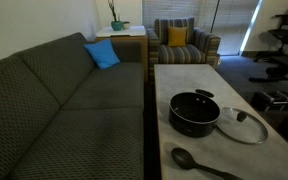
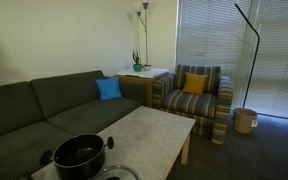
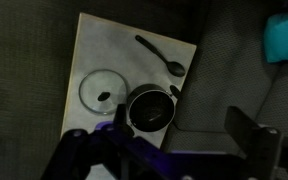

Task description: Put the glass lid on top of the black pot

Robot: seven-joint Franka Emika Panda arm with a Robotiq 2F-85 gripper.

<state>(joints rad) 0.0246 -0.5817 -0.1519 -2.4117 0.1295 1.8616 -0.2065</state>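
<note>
The black pot sits on the pale coffee table, fairly deep with short side handles. The glass lid lies flat on the table right beside it, dark knob up. In an exterior view the pot stands at the table's near end, with the lid only a sliver at the bottom edge. The wrist view looks down from high up on the pot and the lid. My gripper hangs open and empty far above them, over the table. Neither exterior view shows the arm.
A black long-handled spoon lies on the table near the pot. A dark sofa with a blue cushion runs along one long side of the table. A striped armchair stands past the far end, with a small basket nearby.
</note>
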